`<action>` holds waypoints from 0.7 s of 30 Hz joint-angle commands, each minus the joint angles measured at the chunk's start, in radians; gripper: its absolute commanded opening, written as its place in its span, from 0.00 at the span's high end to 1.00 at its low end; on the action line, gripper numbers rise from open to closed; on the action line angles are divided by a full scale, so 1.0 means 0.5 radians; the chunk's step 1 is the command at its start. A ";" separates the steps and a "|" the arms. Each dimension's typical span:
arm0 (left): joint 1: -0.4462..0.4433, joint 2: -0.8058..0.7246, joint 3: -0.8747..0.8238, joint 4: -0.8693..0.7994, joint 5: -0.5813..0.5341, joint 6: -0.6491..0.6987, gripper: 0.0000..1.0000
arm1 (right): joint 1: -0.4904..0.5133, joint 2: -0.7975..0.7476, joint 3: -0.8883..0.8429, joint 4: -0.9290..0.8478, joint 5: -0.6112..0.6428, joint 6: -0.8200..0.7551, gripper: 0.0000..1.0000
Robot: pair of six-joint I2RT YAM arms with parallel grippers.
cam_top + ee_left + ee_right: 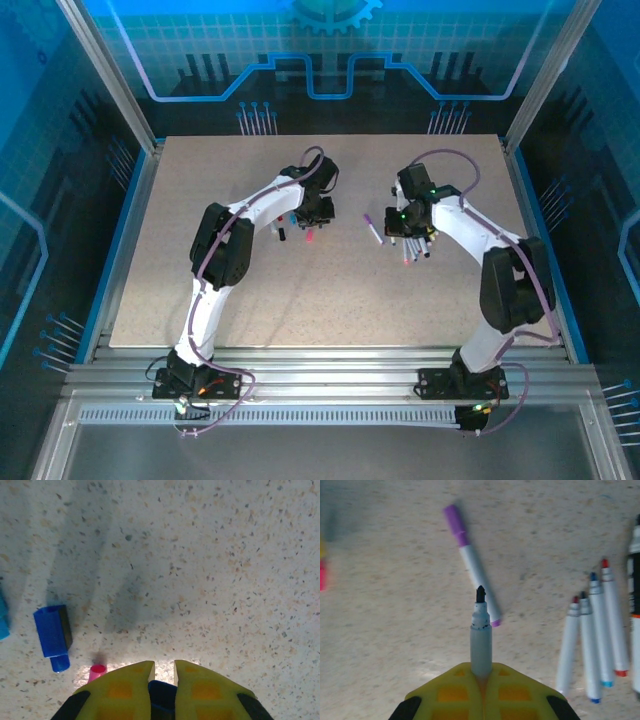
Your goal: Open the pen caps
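Speckled beige tabletop (242,295), white pens (590,645) side by side, blue walls (60,100), aluminium rails (330,375)

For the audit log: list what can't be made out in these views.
- Left wrist: dark blue piece in the left tool, mostly hidden by its fingers; cap or not, unclear.
- Left wrist: light blue item, cut off by left edge.
- Right wrist: black-tipped pen, rear end hidden in the right tool.
- Right wrist: black-and-white marker, cut off by right edge.
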 commanded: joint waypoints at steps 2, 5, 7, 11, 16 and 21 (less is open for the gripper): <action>-0.012 0.016 -0.003 -0.070 -0.117 0.058 1.00 | -0.055 0.166 0.096 -0.134 0.185 -0.124 1.00; -0.009 0.027 -0.029 -0.067 -0.120 0.059 0.98 | -0.059 0.254 0.092 -0.098 0.169 -0.116 1.00; -0.009 0.029 -0.047 -0.055 -0.111 0.058 0.90 | -0.059 0.286 0.074 -0.055 0.145 -0.093 1.00; -0.012 0.058 -0.032 -0.072 -0.111 0.061 0.79 | -0.051 0.340 0.076 -0.058 0.207 -0.069 1.00; -0.012 0.075 -0.021 -0.080 -0.116 0.066 0.66 | -0.050 0.404 0.091 -0.106 0.316 -0.058 0.97; -0.012 0.083 -0.001 -0.092 -0.116 0.064 0.64 | -0.023 0.476 0.119 -0.143 0.353 -0.069 0.90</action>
